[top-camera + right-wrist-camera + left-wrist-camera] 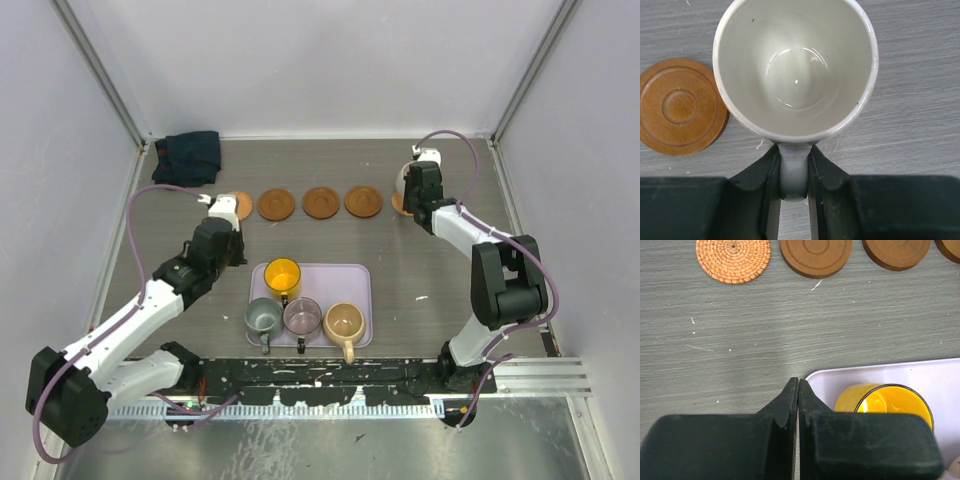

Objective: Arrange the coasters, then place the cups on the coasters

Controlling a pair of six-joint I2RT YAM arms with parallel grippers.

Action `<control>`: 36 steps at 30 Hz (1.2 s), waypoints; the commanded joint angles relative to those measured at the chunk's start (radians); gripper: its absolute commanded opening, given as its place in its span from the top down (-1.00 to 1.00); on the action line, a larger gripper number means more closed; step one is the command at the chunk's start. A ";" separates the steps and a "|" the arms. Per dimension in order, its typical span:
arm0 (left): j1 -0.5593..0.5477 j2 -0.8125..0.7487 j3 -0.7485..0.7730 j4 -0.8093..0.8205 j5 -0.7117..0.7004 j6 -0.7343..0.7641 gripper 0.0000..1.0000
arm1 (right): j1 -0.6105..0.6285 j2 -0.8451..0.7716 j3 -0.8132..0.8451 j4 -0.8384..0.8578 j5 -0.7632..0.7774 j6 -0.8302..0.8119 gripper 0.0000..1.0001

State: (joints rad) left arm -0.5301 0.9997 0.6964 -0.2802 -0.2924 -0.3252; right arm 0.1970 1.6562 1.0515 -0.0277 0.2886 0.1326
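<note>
The right gripper (pixel 794 162), clamped on the handle of the cream-white cup (pixel 795 70), should lower it level and centred on the coaster (pixel 399 208) nearest the table's right edge.

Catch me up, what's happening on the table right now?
The right arm holds the white cup by its handle, jaws clamped, at the tan coaster ending the coaster row. The left arm hovers near the far-left corner of the tray, jaws shut and empty. The yellow cup, grey-green cup, purplish cup and tan cup sit in it.
</note>
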 commanded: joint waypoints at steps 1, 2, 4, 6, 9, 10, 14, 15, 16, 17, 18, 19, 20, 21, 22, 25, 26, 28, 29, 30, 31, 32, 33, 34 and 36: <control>-0.001 0.001 0.009 0.060 -0.011 0.001 1.00 | -0.011 -0.020 0.006 0.147 -0.012 -0.017 0.98; -0.001 0.003 0.008 0.059 -0.009 0.000 1.00 | -0.013 -0.016 0.004 0.148 -0.014 -0.018 0.98; -0.001 0.005 0.008 0.060 -0.009 0.000 1.00 | -0.014 -0.008 0.003 0.150 -0.016 -0.017 0.98; -0.002 0.008 0.009 0.060 -0.006 -0.002 1.00 | -0.016 -0.003 0.000 0.153 -0.020 -0.016 0.98; -0.003 0.009 0.008 0.061 -0.008 -0.002 1.00 | -0.018 0.011 0.002 0.154 -0.023 -0.015 0.98; -0.002 0.009 0.007 0.061 -0.008 -0.002 1.00 | -0.018 0.016 0.003 0.154 -0.023 -0.015 0.98; -0.001 0.014 0.006 0.060 -0.009 -0.003 1.00 | -0.022 0.041 0.006 0.154 -0.025 -0.012 0.98; -0.001 0.014 0.006 0.059 -0.011 -0.003 1.00 | -0.022 0.045 0.007 0.154 -0.024 -0.012 0.98; -0.002 0.016 0.008 0.059 -0.011 -0.003 1.00 | -0.022 0.049 0.007 0.154 -0.025 -0.010 0.98; -0.001 0.018 0.008 0.059 -0.011 -0.003 1.00 | -0.022 0.052 0.008 0.154 -0.027 -0.008 0.98; -0.001 0.020 0.008 0.059 -0.012 -0.004 1.00 | -0.023 0.053 0.007 0.154 -0.027 -0.007 0.98; -0.002 0.022 0.008 0.058 -0.013 -0.003 1.00 | -0.022 0.055 0.006 0.155 -0.028 -0.006 0.98; -0.001 0.023 0.008 0.058 -0.013 -0.003 1.00 | -0.022 0.056 0.005 0.156 -0.028 -0.006 0.98; -0.001 0.025 0.008 0.058 -0.013 -0.003 1.00 | -0.023 0.057 0.003 0.157 -0.026 -0.005 0.98; -0.001 0.025 0.008 0.059 -0.012 -0.004 1.00 | -0.022 0.057 0.004 0.158 -0.024 -0.007 0.98; -0.001 0.029 0.008 0.062 -0.008 -0.006 1.00 | -0.023 0.059 0.000 0.163 -0.019 -0.011 0.98; -0.001 0.029 0.008 0.062 -0.007 -0.006 1.00 | -0.025 0.059 -0.001 0.165 -0.017 -0.011 0.98; -0.001 0.031 0.008 0.061 -0.006 -0.008 1.00 | -0.024 0.060 -0.004 0.171 -0.016 -0.011 0.98; -0.002 0.030 0.008 0.061 -0.005 -0.008 1.00 | -0.024 0.061 -0.005 0.172 -0.016 -0.012 0.98; -0.001 0.030 0.008 0.061 -0.004 -0.008 1.00 | -0.024 0.062 -0.005 0.173 -0.015 -0.013 0.98; -0.001 0.030 0.007 0.060 -0.005 -0.008 1.00 | -0.024 0.066 -0.006 0.174 -0.014 -0.013 0.98; -0.001 0.030 0.007 0.059 -0.007 -0.009 1.00 | -0.024 0.069 -0.006 0.174 -0.014 -0.013 0.98; -0.001 0.030 0.006 0.060 -0.006 -0.009 1.00 | -0.024 0.072 -0.006 0.174 -0.014 -0.011 0.98; -0.001 0.029 0.006 0.060 -0.006 -0.009 1.00 | -0.024 0.075 -0.006 0.176 -0.013 -0.010 0.98; -0.002 0.031 0.006 0.059 -0.006 -0.010 1.00 | -0.024 0.082 -0.007 0.173 -0.015 -0.006 0.98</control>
State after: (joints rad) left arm -0.5301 1.0306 0.6964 -0.2783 -0.2920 -0.3264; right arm 0.1791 1.7481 1.0302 0.0036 0.2489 0.1295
